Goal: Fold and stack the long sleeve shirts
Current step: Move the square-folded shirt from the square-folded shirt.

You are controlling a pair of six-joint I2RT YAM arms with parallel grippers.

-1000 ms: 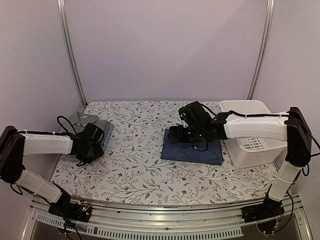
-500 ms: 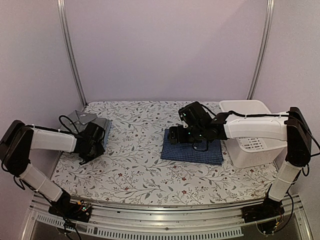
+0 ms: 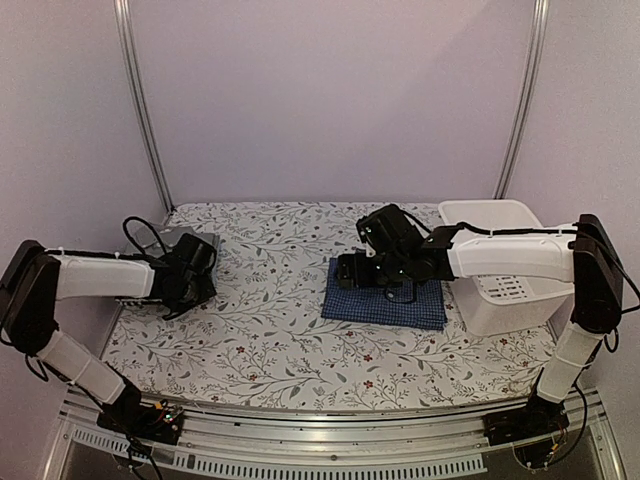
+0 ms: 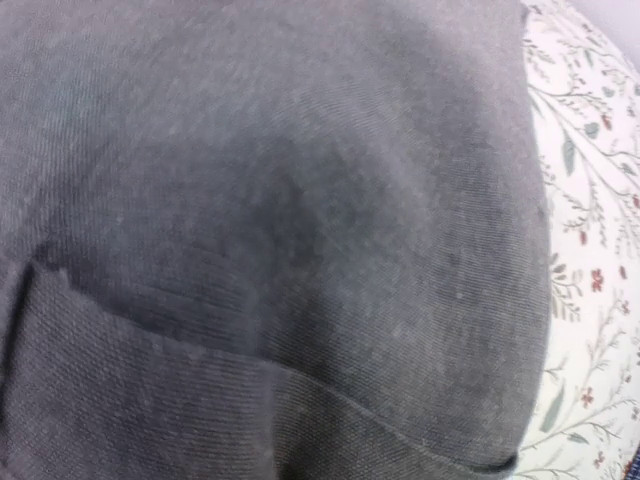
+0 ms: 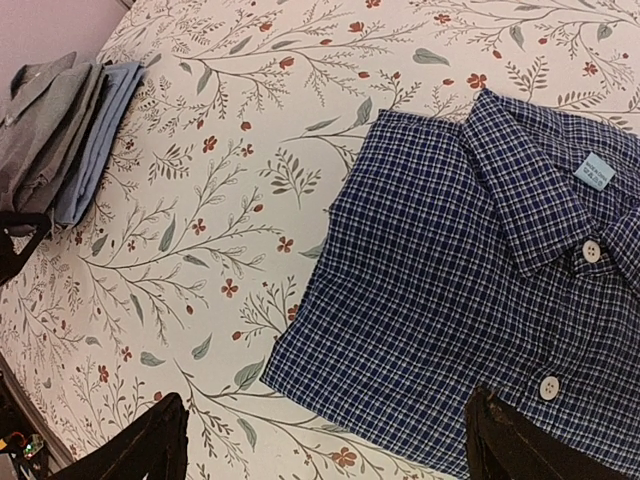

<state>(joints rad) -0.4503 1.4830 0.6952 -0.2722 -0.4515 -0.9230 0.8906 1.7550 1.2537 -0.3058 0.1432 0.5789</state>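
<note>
Folded dark blue check shirt (image 5: 480,290) lies flat centre-right on the floral table (image 3: 280,340) beside the white basket (image 3: 505,300), right gripper (image 5: 325,425) over it with fingers spread wide, while the grey shirt (image 4: 270,230) tops the far-left stack above a light blue shirt (image 5: 100,130), left gripper (image 3: 190,275) at it, its fingers probably hidden by cloth, so can't tell whether they're apart.

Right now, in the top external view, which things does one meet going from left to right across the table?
left gripper → dark blue check shirt → white basket. Left out, because they overlap these: the folded shirt stack at the left gripper, and the right gripper over the blue shirt.
</note>
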